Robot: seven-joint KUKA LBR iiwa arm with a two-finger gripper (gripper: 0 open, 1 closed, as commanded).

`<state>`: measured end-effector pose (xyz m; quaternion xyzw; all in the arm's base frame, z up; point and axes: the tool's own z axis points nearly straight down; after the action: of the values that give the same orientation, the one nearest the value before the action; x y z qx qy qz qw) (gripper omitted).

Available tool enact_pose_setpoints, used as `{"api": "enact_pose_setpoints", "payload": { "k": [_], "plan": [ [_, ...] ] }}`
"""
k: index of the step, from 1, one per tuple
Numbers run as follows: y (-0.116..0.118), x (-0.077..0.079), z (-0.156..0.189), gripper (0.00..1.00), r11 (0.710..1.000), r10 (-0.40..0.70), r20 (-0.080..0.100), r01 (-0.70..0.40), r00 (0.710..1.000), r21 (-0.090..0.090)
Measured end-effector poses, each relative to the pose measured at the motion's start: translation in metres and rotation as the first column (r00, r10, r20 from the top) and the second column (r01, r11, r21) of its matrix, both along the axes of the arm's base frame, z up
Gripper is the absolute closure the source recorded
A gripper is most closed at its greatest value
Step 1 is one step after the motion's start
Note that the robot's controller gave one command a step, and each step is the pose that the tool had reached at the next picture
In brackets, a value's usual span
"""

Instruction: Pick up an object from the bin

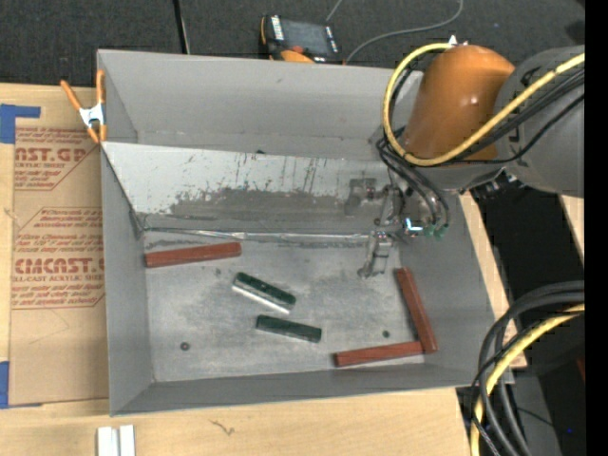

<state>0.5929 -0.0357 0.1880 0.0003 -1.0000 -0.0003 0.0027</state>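
Gripper (378, 255) low over the bin (237, 112) floor; I can't tell if it's apart or together | nearest pick: reddish-brown bar (414, 310) just beside gripper, flat along the wall | I reckon the wall crowds approach

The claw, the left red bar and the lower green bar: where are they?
claw (371, 265), camera view, its tip.
left red bar (191, 254), camera view, its middle.
lower green bar (288, 329), camera view, its middle.
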Motion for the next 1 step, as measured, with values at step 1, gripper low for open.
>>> {"api": "enact_pose_setpoints", "payload": {
  "k": [1],
  "plan": [
    [0.0474, -0.0572, -0.0757, 0.00, 1.000, -0.029, -0.006, 0.029, 1.000, 0.002]
  ]
}}
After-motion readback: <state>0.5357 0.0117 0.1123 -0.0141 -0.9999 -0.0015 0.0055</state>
